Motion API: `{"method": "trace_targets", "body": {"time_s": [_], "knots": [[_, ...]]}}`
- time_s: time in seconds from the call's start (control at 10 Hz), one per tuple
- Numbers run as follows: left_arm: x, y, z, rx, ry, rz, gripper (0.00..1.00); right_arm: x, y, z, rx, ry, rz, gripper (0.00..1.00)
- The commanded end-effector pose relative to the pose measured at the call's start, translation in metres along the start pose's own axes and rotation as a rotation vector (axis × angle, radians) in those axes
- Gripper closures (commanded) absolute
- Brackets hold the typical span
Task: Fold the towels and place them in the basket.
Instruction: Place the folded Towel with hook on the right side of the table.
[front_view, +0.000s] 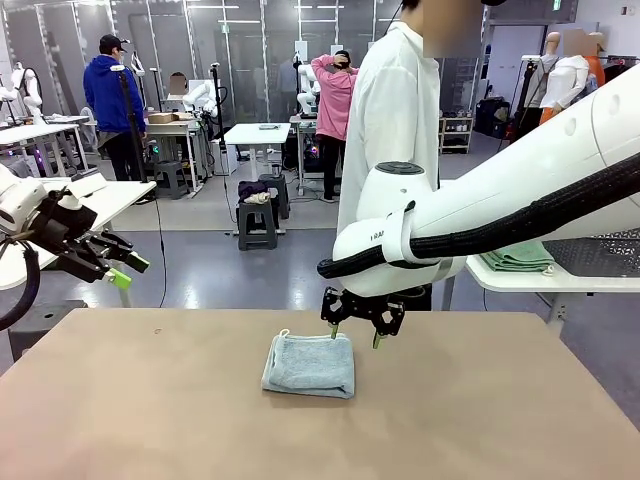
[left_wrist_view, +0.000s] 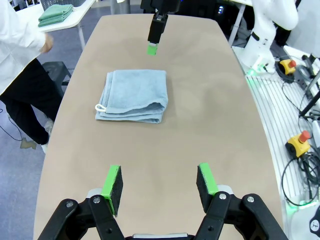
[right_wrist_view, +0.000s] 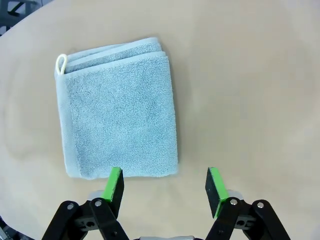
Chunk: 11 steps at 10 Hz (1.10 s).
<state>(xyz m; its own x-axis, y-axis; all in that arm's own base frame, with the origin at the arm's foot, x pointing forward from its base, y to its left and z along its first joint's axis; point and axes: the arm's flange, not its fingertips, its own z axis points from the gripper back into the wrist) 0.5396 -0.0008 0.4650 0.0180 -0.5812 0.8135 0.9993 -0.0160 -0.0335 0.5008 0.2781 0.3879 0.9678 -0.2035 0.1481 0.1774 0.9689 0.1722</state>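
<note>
One large workshop room: grey floor, glass partitions at the back, white tables and other people well off. Tan counter (front_view: 480, 420) with rounded ends fills the lower front view, its surface plain and matte. White right arm (front_view: 520, 190) with a black cable sleeve comes in from the right and reaches to mid-counter. Person (front_view: 395, 120) in a white coat stands at the far side, just behind that arm. The arm hides the lower body, and the top of the picture cuts off the head. Left arm (front_view: 25, 210) is cut by the left edge. White side table (front_view: 600, 280) to the right carries folded green cloths (front_view: 520, 258), partly hidden behind the arm.

One towel (front_view: 310, 365), light blue-grey, lies flat near the counter's middle, folded to a small rectangle. Stacked fold edges show on one side in the right wrist view, but the layer count is hard to make out. Right tool (front_view: 355, 340) hangs by the towel's right edge, jaws wide, nothing between them. Neither pad touches the cloth. Left tool (front_view: 133, 272) is raised off the counter's left end, well apart from the towel, jaws wide, holding nothing. Yellow stop button (left_wrist_view: 298, 142) and cables lie on a white slatted surface beside the counter. White loop tag (front_view: 284, 334) sits at the towel's far left corner.
</note>
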Motion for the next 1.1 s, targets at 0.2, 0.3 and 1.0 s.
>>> {"method": "trace_targets", "body": {"time_s": [0.2, 0.3, 1.0], "knots": [[0.003, -0.001, 0.001, 0.004, 0.016, 0.002, 0.25, 0.006, -0.012, -0.016, 0.058, -0.016, 0.048, 0.17], [0.003, -0.001, 0.001, 0.004, 0.016, 0.002, 0.25, 0.008, -0.017, -0.022, 0.071, -0.016, 0.050, 0.17], [0.003, -0.001, 0.001, 0.004, 0.016, 0.002, 0.25, 0.022, -0.027, -0.069, 0.092, 0.016, 0.108, 0.17]]}}
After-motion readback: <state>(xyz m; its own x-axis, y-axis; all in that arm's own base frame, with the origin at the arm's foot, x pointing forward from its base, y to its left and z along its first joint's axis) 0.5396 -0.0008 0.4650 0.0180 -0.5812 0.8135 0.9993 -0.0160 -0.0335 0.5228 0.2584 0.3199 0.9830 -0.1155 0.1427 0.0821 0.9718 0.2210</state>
